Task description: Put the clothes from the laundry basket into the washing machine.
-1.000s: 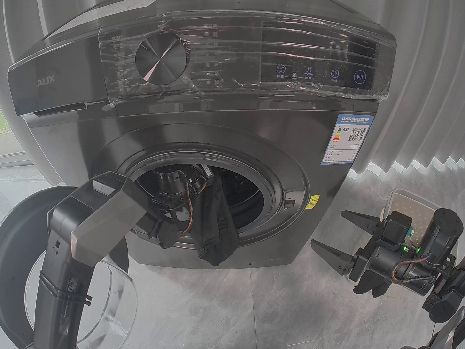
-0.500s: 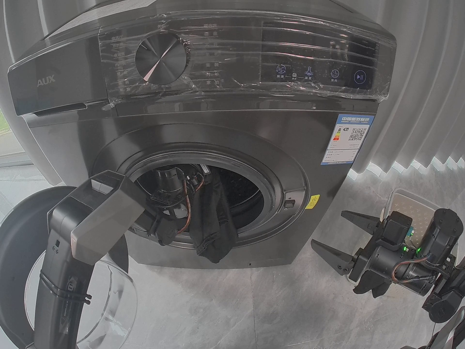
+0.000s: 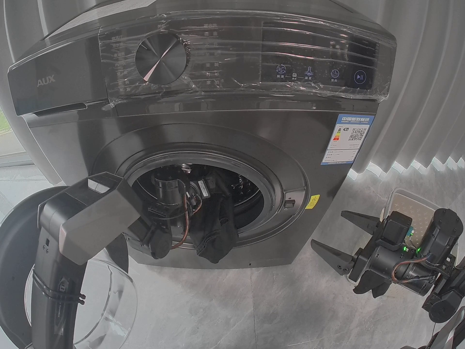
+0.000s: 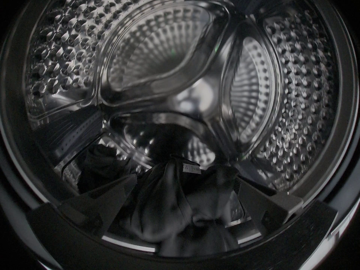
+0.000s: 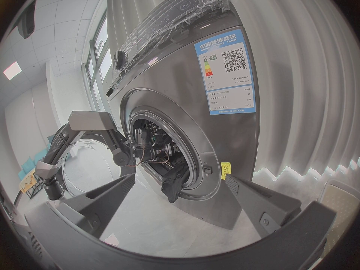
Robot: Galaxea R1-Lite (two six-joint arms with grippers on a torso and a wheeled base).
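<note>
A white pleated curtain (image 3: 426,98) hangs across the back of the room and reaches nearly to the floor. Daylight glows in a bright band under its wavy hem (image 3: 411,166). The floor (image 3: 271,306) is pale grey, marble-look tile with thin grout lines. On the left side of the room, tall windows (image 5: 98,55) let in more daylight. The far wall (image 5: 26,124) is plain white. The ceiling (image 5: 67,8) is made of square white panels, and one lit panel (image 5: 12,70) shines. Low by that far wall sit what look like teal seats (image 5: 29,165), too small to tell properly.
</note>
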